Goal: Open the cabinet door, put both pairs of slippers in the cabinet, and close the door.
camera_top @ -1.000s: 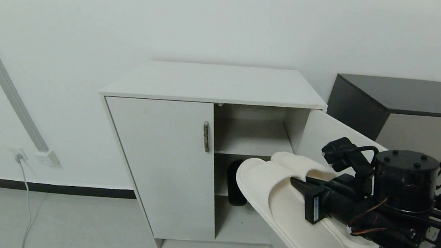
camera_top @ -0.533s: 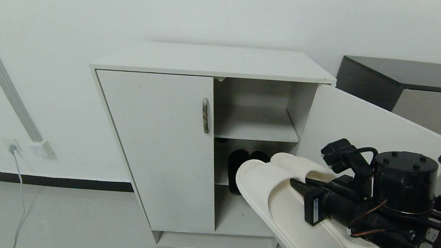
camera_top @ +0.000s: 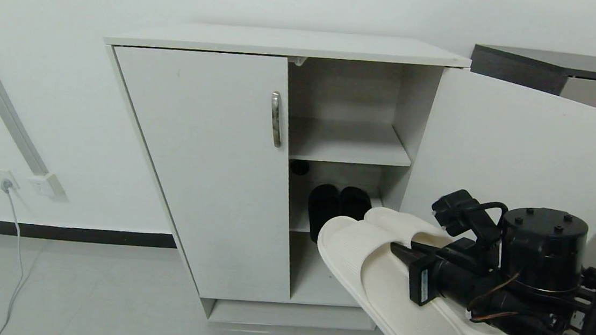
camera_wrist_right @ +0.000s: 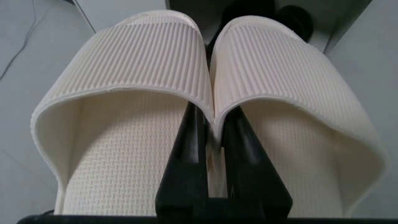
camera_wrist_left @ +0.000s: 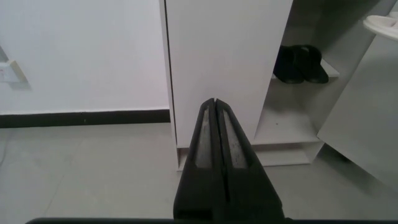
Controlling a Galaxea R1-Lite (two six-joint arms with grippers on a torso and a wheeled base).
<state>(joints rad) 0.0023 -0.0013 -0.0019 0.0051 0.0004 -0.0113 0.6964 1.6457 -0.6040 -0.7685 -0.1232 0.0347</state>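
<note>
The white cabinet [camera_top: 195, 169] stands against the wall with its right door [camera_top: 520, 154] swung open and its left door closed. A pair of black slippers [camera_top: 338, 206] lies on the middle shelf, also seen from the left wrist as black slippers [camera_wrist_left: 301, 62]. My right gripper [camera_top: 403, 250] is shut on a pair of cream white slippers [camera_top: 370, 265], held in front of the open compartment. Its fingers pinch the touching inner walls of the white slippers [camera_wrist_right: 149, 81] at the right gripper [camera_wrist_right: 211, 127]. My left gripper [camera_wrist_left: 214, 106] is shut and empty, well above the floor, facing the cabinet [camera_wrist_left: 224, 56].
A dark cabinet [camera_top: 560, 71] stands behind the open door. The upper shelf [camera_top: 348, 145] and the bottom shelf [camera_top: 320, 283] are bare. A wall socket with a cable [camera_top: 5, 185] sits at the left. Bare floor [camera_top: 76, 299] lies before the closed door.
The head camera has moved, so the cabinet sits higher and its inside with the black slippers now shows. The right gripper still holds the white slippers in the same pose.
</note>
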